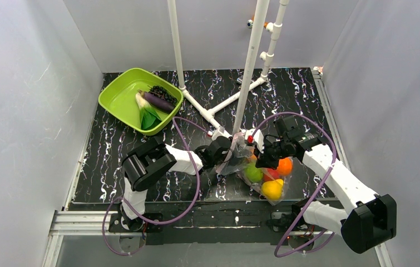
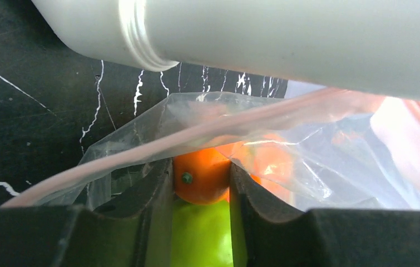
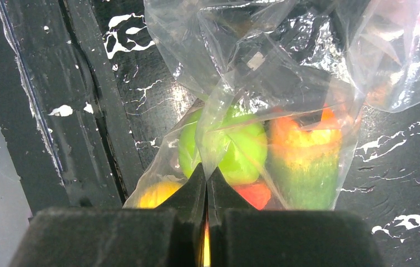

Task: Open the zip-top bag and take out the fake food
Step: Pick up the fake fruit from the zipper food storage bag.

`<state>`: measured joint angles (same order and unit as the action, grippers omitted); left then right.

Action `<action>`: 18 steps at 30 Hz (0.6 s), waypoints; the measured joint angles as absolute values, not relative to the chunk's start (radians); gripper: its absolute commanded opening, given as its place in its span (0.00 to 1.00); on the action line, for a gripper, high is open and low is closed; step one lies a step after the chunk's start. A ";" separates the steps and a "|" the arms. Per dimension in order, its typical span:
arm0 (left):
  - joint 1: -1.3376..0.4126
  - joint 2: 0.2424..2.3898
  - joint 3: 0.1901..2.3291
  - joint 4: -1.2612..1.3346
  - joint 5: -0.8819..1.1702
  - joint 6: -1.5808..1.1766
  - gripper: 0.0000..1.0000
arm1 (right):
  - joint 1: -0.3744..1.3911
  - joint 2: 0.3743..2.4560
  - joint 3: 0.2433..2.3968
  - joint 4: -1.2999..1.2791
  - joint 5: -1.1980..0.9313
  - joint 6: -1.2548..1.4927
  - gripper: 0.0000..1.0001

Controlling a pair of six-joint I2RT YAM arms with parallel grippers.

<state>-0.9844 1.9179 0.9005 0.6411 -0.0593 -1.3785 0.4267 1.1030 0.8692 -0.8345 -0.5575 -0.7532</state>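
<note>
The zip-top bag (image 1: 260,169) lies at the table's front centre, clear, with a pink zip strip (image 2: 157,144) along its open mouth. Inside it are fake food pieces: a green apple (image 1: 253,173), an orange (image 1: 284,166), a yellow lemon (image 1: 272,189) and a small red piece (image 3: 255,194). My left gripper (image 2: 202,167) is nearly shut on the film at the mouth, and the gap between its fingers shows an orange (image 2: 202,181), with the apple (image 2: 202,233) beneath. My right gripper (image 3: 206,167) is shut on a fold of the bag's film (image 3: 241,94) above the apple (image 3: 227,147).
A lime-green tray (image 1: 115,94) at the back left holds a purple eggplant (image 1: 157,102), dark grapes (image 1: 164,92) and a leafy vegetable (image 1: 147,115). A white pipe frame (image 1: 249,72) rises just behind the bag and crosses the left wrist view (image 2: 280,39). Grey walls enclose the table.
</note>
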 measured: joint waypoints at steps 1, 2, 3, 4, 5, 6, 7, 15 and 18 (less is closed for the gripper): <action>-0.984 1.922 0.900 0.652 -0.059 -1.381 0.10 | 0.426 1.103 0.869 -0.834 -0.558 -0.751 0.01; -0.985 1.924 0.900 0.660 -0.056 -1.380 0.04 | 0.424 1.103 0.869 -0.834 -0.558 -0.750 0.01; -0.984 1.924 0.900 0.666 -0.054 -1.379 0.00 | 0.419 1.103 0.869 -0.834 -0.558 -0.748 0.01; -0.984 1.924 0.899 0.669 -0.052 -1.374 0.00 | 0.416 1.102 0.868 -0.834 -0.558 -0.744 0.01; -0.984 1.924 0.897 0.673 -0.052 -1.369 0.00 | 0.411 1.100 0.868 -0.834 -0.558 -0.743 0.01; -0.985 1.922 0.896 0.674 -0.050 -1.360 0.00 | 0.405 1.098 0.868 -0.834 -0.559 -0.740 0.01; -0.985 1.919 0.893 0.674 -0.049 -1.349 0.00 | 0.398 1.095 0.868 -0.834 -0.561 -0.738 0.01; -0.985 1.800 0.825 0.626 -0.058 -1.267 0.00 | 0.357 1.055 0.868 -0.831 -0.562 -0.736 0.01; -0.985 1.744 0.793 0.613 -0.069 -1.245 0.00 | 0.353 1.045 0.868 -0.828 -0.544 -0.738 0.01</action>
<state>-0.9848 1.7435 0.7933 0.6128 -0.0689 -1.2453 0.3534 1.0451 0.8684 -0.8280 -0.5438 -0.7376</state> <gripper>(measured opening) 0.340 0.022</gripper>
